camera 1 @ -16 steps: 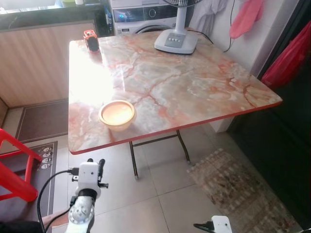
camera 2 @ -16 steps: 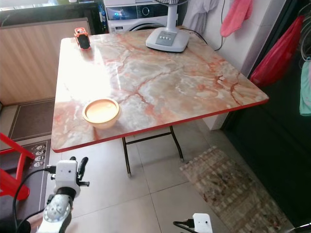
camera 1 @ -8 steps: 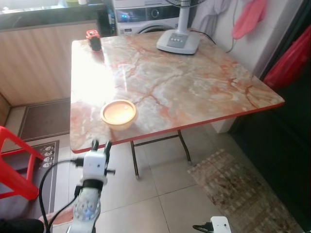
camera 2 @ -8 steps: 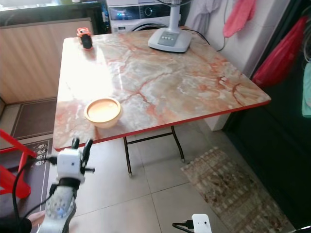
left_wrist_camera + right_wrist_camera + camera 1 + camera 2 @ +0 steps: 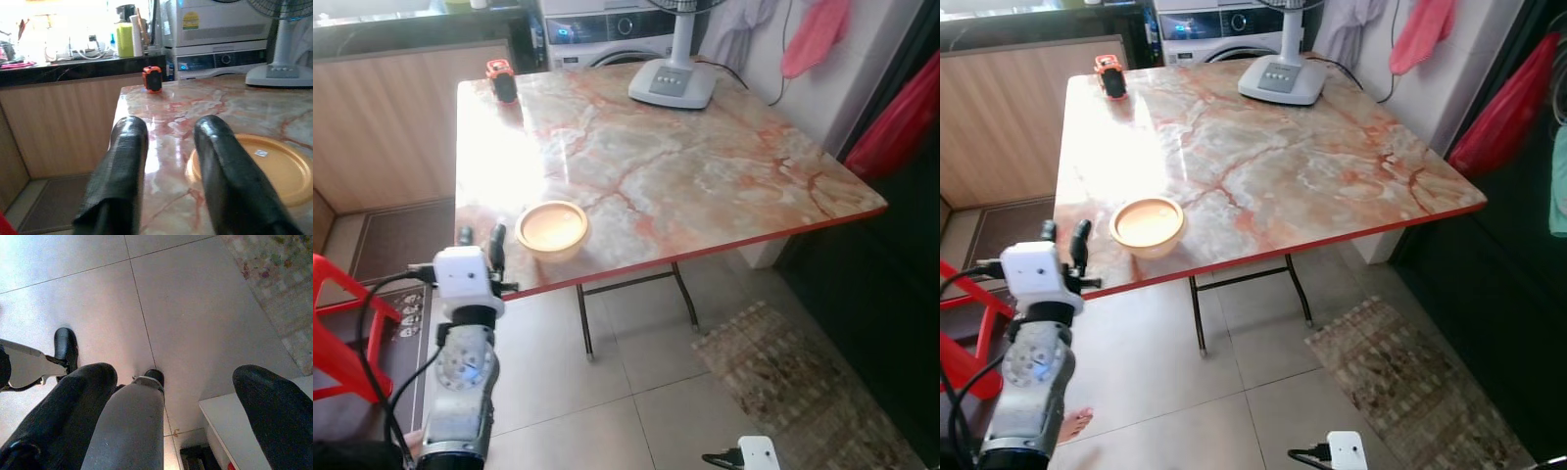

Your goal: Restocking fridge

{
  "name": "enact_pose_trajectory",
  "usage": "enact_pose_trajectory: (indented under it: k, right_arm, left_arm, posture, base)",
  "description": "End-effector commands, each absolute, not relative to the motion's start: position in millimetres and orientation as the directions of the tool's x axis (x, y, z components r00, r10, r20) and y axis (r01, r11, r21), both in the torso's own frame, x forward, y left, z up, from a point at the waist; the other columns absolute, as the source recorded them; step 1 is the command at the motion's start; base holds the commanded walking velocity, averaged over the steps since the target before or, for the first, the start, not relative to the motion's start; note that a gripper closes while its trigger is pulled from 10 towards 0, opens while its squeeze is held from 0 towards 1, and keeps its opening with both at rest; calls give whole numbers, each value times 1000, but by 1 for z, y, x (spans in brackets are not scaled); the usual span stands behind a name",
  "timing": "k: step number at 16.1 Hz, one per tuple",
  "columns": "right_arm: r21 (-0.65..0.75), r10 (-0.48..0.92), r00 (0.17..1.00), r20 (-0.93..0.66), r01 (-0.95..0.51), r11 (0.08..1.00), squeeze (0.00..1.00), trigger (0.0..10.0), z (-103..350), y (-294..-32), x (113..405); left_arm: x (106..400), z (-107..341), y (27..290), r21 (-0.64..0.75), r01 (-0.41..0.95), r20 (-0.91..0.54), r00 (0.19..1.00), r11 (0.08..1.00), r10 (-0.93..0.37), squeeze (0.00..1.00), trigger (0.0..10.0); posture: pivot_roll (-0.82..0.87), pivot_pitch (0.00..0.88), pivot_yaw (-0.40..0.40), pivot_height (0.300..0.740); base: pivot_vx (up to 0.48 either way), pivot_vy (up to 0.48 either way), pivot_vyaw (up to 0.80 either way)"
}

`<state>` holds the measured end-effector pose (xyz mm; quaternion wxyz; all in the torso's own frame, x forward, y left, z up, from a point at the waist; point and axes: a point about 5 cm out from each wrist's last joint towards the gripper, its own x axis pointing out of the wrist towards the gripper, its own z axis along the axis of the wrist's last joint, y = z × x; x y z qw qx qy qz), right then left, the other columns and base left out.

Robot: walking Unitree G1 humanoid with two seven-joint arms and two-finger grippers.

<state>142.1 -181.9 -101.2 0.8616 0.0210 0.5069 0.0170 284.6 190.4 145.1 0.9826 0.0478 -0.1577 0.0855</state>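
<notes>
Tiled kitchen floor point(image 5: 607, 392), marble-top folding table point(image 5: 685, 176) in the middle, wooden counter front point(image 5: 382, 127) at far left. Red plastic chair point(image 5: 342, 323) at left edge. Left gripper point(image 5: 480, 238) is raised at the table's near-left edge, fingers point(image 5: 122, 166) a narrow gap apart, holding nothing, pointing past the bowl. Orange bowl point(image 5: 551, 227) sits on the table near that corner, just right of the gripper. Small orange-black item point(image 5: 500, 78) at far-left corner, fan base point(image 5: 673, 82) at far edge, washing machine point(image 5: 607, 29) behind. Rug point(image 5: 783, 382) near right. Right gripper point(image 5: 176, 396) hangs low over the floor, fingers wide apart, empty.
</notes>
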Motion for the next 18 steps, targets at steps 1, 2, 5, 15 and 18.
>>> enact_pose_trajectory:
  k: [1,2,5,15,18]
  right_arm:
    - [51,50,472,-880,-11,999,0,10000,-102,-182,139]
    - [51,53,471,-880,-18,999,0,10000,-102,-181,139]
    - [53,54,471,-880,-15,998,0,10000,-103,-181,139]
    - [56,54,481,-875,-9,998,0,10000,-102,-181,139]
    - [56,58,481,-875,-18,998,0,10000,-102,-181,139]
  left_arm:
    - [284,150,191,49,-176,316,936,983,152,1000,10000]
    - [283,149,188,28,-159,304,942,987,143,1000,10000]
    - [284,149,182,-5,-128,291,949,992,124,1000,10000]
    - [284,154,184,-81,-113,276,952,990,131,0,10000]
    - [285,156,183,-92,-108,279,952,990,129,0,10000]
  posture:
    - [12,50,-15,740]
    - [12,50,-15,740]
    - [11,56,-16,740]
    - [12,68,-16,740]
    - [8,57,-14,740]
  base:
    - [0,0,0]
    - [0,0,0]
    - [0,0,0]
    - [0,0,0]
    - [300,0,0]
